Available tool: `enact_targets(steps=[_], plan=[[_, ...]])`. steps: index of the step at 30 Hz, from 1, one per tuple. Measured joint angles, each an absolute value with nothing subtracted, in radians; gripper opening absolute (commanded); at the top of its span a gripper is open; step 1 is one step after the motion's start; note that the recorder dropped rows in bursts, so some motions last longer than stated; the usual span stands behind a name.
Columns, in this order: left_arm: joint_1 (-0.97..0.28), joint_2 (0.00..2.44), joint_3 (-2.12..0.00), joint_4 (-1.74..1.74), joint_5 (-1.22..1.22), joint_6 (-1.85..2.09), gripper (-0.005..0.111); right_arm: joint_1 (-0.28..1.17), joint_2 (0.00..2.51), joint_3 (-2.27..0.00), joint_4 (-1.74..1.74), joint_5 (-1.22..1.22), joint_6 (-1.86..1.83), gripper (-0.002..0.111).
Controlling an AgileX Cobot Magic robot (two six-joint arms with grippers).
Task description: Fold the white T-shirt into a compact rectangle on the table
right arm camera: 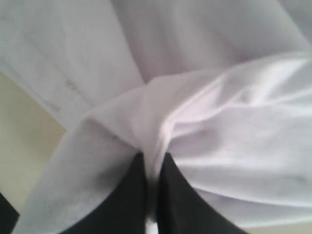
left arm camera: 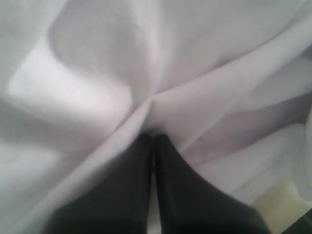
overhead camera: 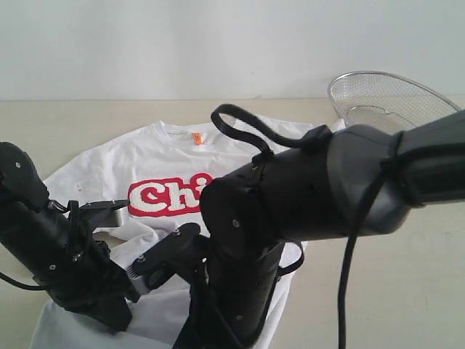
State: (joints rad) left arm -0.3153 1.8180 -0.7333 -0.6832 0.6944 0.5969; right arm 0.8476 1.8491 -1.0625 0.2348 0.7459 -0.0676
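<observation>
Now, K: where is the shirt (overhead camera: 109,171) lying?

M: It is lying face up on the table (overhead camera: 407,283), filling the centre-left of the exterior frame. The red lettering (overhead camera: 163,196) is showing and the collar is pointing to the top. The basket (overhead camera: 381,102) is sitting upper right, near a shoulder. Both arms are blocking the lower hem.

K: Claws?

M: The left claw (left arm camera: 153,139) is pressed together and pinching a ridge of cloth, with creases running out from its tips. The right claw (right arm camera: 153,158) is pinching a bunched fold, with cloth showing between the fingers. It is working near a shirt edge with bare table beside it.

K: Judging the step in hand: pulling the lower part of the shirt out to the right to spread it flat, while the left claw is holding.

M: Agreeing. I am advising keeping the left claw still while the right claw is pulling, so the hem is spreading flat. I am also advising holding tension between them against sagging, and carrying the hem low, so the upper half is not dragging. Risk: the right pinch is looking thick, possibly both layers; cannot tell.
</observation>
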Motion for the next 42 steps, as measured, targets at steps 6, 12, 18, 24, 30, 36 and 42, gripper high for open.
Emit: enact_targets(steps=[6, 12, 18, 24, 30, 36, 42], plan=[[-0.315, 1.818, -0.733, -0.683, 0.694, 0.597, 0.005, 0.848, 1.746, -1.063, -0.114, 0.952, 0.213, 0.0], [-0.315, 1.818, -0.733, -0.683, 0.694, 0.597, 0.005, 0.846, 1.707, -1.057, -0.319, 1.195, 0.309, 0.0], [-0.315, 1.818, -0.733, -0.683, 0.693, 0.599, 0.005, 0.772, 1.696, -0.976, -0.173, 1.209, 0.302, 0.0], [-0.315, 1.818, -0.733, -0.683, 0.693, 0.603, 0.005, 0.756, 1.654, -0.846, -0.095, 1.213, 0.338, 0.0], [-0.315, 1.818, -0.733, -0.683, 0.699, 0.603, 0.005, 0.756, 1.58, -0.722, -0.097, 1.211, 0.433, 0.0], [-0.315, 1.824, -0.729, -0.702, 0.727, 0.603, 0.005, 0.756, 1.575, -0.62, -0.085, 1.187, 0.454, 0.008], [-0.315, 1.827, -0.729, -0.706, 0.741, 0.603, 0.005, 0.756, 1.575, -0.603, -0.093, 1.198, 0.445, 0.05]])
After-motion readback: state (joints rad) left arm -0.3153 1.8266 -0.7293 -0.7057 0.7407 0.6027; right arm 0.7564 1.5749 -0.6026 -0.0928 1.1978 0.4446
